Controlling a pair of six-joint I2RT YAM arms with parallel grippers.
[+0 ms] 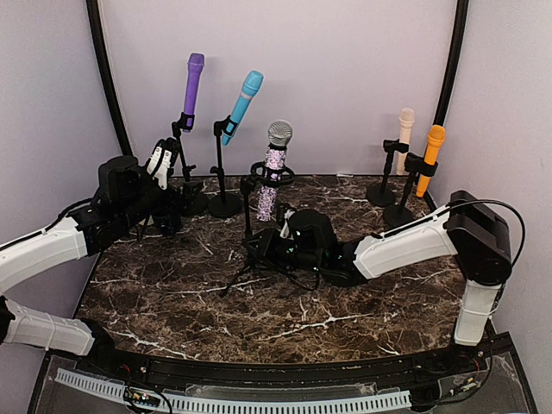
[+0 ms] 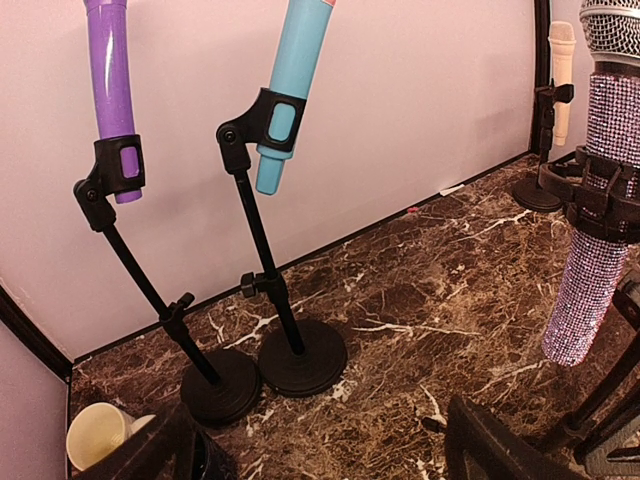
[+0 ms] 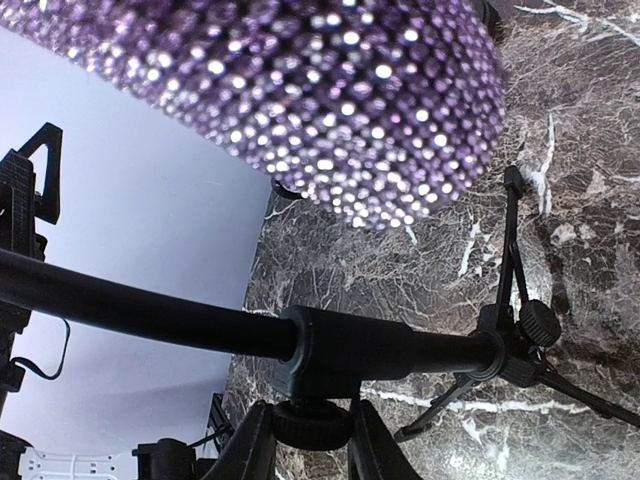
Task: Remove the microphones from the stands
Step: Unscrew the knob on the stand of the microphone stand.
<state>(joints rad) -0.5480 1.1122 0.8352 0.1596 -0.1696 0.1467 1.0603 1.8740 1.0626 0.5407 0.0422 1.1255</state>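
Microphone (image 1: 274, 168) number one here is the sparkly purple one with the silver head. It stands up straight in the middle of the dark marble table (image 1: 216, 293). It sits in the black ring holder (image 1: 259, 170) at the top of its three-legged stand (image 1: 248, 226).

The right gripper (image 1: 287, 222) is low down beside that stand, under the microphone. It does not touch the microphone. In the right wrist view the sparkly round bottom end of the microphone (image 3: 330, 100) fills the top of the picture. The black pole of the stand (image 3: 150, 310) crosses just below it. The two fingers (image 3: 255, 445) of the right gripper (image 3: 312, 445) come up from the bottom edge. They stand close together, one on each side of a small round knob (image 3: 312, 425) under the pole. I cannot tell if they squeeze the knob or only sit next to it.

The left gripper (image 1: 161, 159) is well apart from the sparkly microphone, off to the left near the back. Its fingers are spread wide and hold nothing. In the left wrist view the sparkly microphone (image 2: 600, 200) shows at the right edge.

Behind the left gripper, a purple microphone (image 1: 193, 82) and a blue microphone (image 1: 243, 103) lean in their own stands. At the back right, a cream microphone (image 1: 404, 138) and an orange microphone (image 1: 429, 155) sit in theirs.
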